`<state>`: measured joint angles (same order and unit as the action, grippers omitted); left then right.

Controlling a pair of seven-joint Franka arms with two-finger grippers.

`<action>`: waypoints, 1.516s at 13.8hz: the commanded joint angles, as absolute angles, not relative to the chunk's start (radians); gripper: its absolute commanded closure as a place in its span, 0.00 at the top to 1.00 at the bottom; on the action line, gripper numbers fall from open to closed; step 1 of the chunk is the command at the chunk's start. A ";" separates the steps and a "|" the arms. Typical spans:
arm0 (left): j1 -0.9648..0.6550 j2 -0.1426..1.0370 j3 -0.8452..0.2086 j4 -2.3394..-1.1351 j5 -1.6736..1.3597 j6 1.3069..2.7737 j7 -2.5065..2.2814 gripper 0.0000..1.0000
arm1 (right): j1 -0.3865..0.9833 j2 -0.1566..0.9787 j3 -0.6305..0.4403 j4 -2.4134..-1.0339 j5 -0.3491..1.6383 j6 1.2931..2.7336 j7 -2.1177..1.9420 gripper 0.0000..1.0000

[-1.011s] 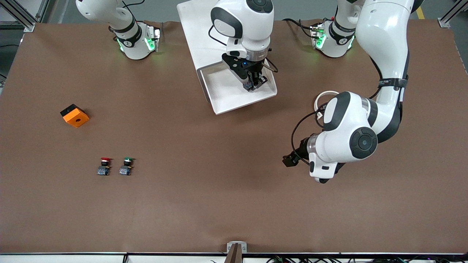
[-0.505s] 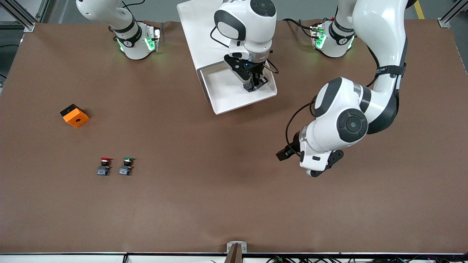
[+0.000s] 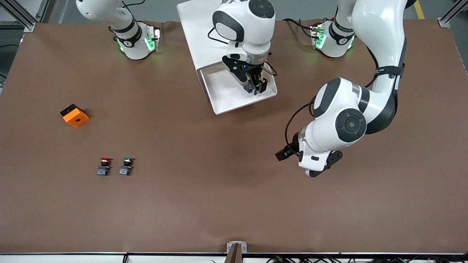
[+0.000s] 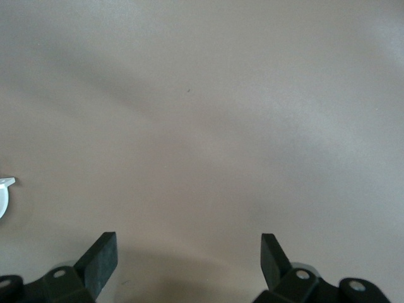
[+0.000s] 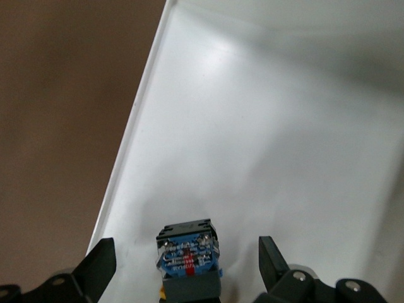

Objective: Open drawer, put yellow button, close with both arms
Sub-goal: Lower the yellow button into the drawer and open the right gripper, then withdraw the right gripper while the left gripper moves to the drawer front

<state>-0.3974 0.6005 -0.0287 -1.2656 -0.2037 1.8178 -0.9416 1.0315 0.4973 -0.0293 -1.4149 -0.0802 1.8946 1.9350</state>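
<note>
While its black fingers (image 5: 95, 268) stand spread wide, the right gripper (image 3: 255, 87) hangs low inside the open drawer (image 3: 223, 96), gripping nothing. Between those fingers, clear of both, sits the yellow button (image 5: 187, 265) on the drawer's smooth white tray floor; the right wrist view shows its blue-grey block base with a red-marked label and only a sliver of yellow at the lower edge, while the front view hides most of it under the gripper. The drawer is a shallow tray with thin raised walls, pulled out from the white boxy cabinet (image 3: 199, 36).

The left gripper (image 4: 188, 262) waits over bare matte brown table (image 3: 219, 190) toward the left arm's end, its jaws fully parted and empty; the left wrist view shows the table surface and part of a small white object at its left edge.

Toward the right arm's end lie an orange block (image 3: 75, 115) with a round hole, and, nearer the front camera, the red-capped button (image 3: 104, 166) and green-capped button (image 3: 126, 166) side by side.
</note>
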 commanded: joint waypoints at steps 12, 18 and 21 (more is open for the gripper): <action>-0.515 0.594 -0.054 -1.324 -0.110 1.841 -0.818 1.00 | 0.574 0.278 -0.025 -1.201 0.005 1.339 0.911 1.00; -0.586 0.583 -0.055 -1.367 -0.113 1.833 -0.876 1.00 | 0.287 0.224 -0.026 -1.203 0.009 1.318 0.309 1.00; -0.617 0.578 -0.055 -1.379 -0.121 1.806 -0.919 1.00 | 0.178 0.206 -0.025 -1.201 0.012 1.318 0.105 1.00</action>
